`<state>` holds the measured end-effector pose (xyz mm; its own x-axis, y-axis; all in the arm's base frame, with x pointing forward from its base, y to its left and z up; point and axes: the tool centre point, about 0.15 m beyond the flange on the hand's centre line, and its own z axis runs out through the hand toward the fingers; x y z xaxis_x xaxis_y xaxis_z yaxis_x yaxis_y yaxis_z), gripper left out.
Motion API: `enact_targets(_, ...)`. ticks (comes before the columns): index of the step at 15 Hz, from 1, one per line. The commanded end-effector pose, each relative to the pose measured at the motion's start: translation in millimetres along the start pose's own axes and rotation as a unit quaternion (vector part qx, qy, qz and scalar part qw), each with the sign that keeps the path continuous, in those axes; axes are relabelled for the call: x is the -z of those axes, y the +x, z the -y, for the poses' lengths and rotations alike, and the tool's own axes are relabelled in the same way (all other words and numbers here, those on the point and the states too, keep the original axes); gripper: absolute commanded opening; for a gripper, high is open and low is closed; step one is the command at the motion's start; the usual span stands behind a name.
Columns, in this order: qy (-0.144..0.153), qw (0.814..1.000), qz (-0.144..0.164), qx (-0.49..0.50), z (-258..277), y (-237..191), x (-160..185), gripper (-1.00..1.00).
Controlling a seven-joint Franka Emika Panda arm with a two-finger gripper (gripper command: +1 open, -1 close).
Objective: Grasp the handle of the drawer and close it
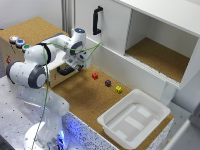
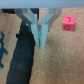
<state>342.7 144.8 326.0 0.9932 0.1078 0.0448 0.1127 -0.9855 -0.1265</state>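
The drawer (image 1: 56, 76) is a pale cream box front in the low cork-topped box at the exterior view's left, partly hidden behind my arm. Its handle (image 1: 64, 71) (image 2: 22, 57) is a short black bar. My gripper (image 1: 79, 64) (image 2: 41, 43) hangs just beside the handle, on the side toward the small cubes. The two pale fingers (image 2: 35, 30) stand pressed together, shut, with nothing between them. In the wrist view the handle lies next to the fingertips, not between them.
Coloured buttons (image 1: 19, 42) sit on the box's cork top. A red cube (image 1: 94, 76) (image 2: 68, 23), a purple cube (image 1: 107, 83) and a yellow cube (image 1: 118, 89) lie on the cork table. A white tub (image 1: 134, 120) stands at the front right, with a white cabinet (image 1: 150, 35) behind.
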Motion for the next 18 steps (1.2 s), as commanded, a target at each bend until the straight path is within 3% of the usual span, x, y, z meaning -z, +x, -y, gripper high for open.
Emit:
enact_targets(1, 0.006, 0.999, 0.007, 0.044, 63.1, 23.8, -13.5, -1.00)
enact_targets(10, 0.027, 0.990, -0.001, 0.138, 161.6, 40.1, -0.3, -1.00)
enact_targets(13, 0.028, 0.993, -0.010, 0.117, 158.8, 38.1, 10.7, -1.00)
enact_targets(14, 0.018, 0.994, -0.011, 0.106, 151.6, 36.8, 16.1, 1.00)
enact_targets(18, -0.020, 0.997, -0.018, 0.067, 123.5, 32.2, 47.9, 1.00)
